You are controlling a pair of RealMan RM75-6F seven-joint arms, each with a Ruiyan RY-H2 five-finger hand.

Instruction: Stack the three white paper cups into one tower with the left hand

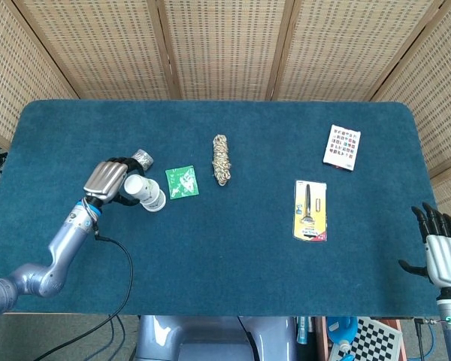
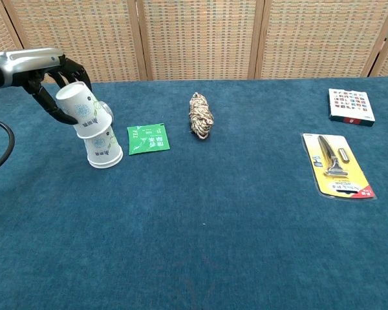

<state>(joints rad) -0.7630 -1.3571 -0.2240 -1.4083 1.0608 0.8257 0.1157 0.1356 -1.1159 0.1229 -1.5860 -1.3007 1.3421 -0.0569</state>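
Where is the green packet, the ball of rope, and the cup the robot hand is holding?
green packet [image 2: 148, 138], chest view, middle of its printed face
ball of rope [image 2: 200, 115], chest view, middle of the bundle
held cup [image 2: 77, 101], chest view, side wall of the tilted cup in the left robot hand [image 2: 52, 84]

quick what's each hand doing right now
Left hand: holding a tilted cup over the upside-down cup.
Right hand: open, holding nothing, at the table's edge.
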